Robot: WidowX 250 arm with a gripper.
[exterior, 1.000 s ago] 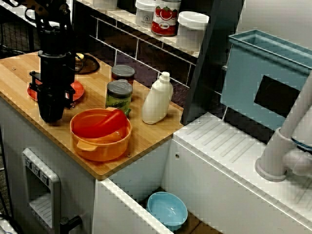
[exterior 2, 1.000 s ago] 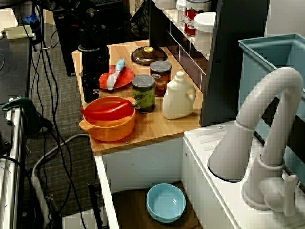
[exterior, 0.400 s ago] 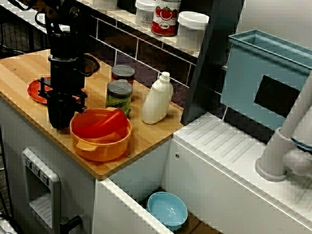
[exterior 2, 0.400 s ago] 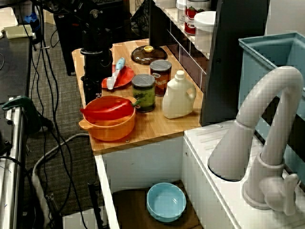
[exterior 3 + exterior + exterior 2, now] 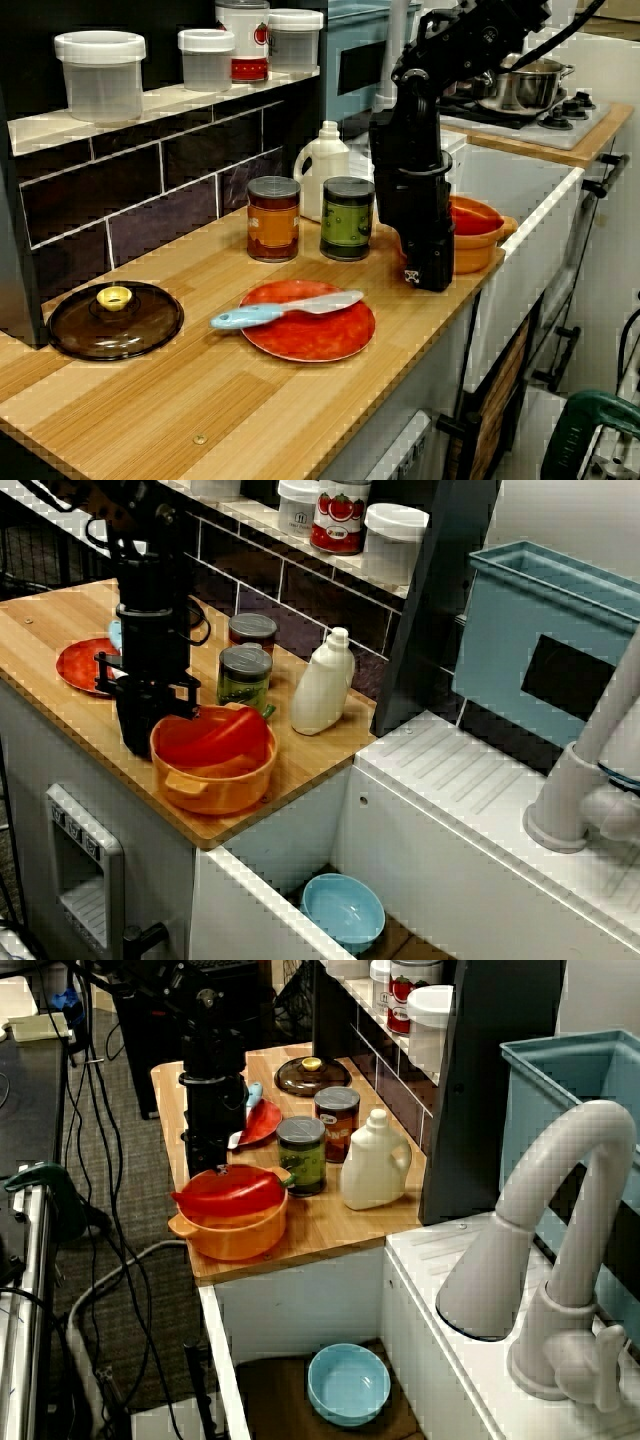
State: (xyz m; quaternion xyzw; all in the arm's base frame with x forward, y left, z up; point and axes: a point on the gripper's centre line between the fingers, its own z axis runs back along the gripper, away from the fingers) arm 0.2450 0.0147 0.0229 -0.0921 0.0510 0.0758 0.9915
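Note:
My black gripper [image 5: 141, 738] points straight down at the left rim of an orange two-handled pot [image 5: 215, 775], touching or almost touching it. A red curved object [image 5: 216, 736] lies inside the pot. In the view along the counter, the gripper [image 5: 429, 272] stands in front of the pot [image 5: 478, 240] as one dark block, and I cannot make out its fingers. In the view from the sink end, the gripper [image 5: 208, 1156] sits just behind the pot [image 5: 233, 1234]. Behind it lies a red plate [image 5: 310, 325] with a blue-handled spatula [image 5: 285, 310].
A green jar [image 5: 245, 677], a brown jar [image 5: 253, 632] and a white bottle [image 5: 322, 685] stand close behind the pot. A dark glass lid [image 5: 115, 318] lies at the counter's far end. A blue bowl [image 5: 343, 910] sits in the sink below; a faucet [image 5: 560, 1220] stands at the right.
The arm has moved right along the counter from beside the red plate to the pot's left rim. The pot has shifted slightly to the right.

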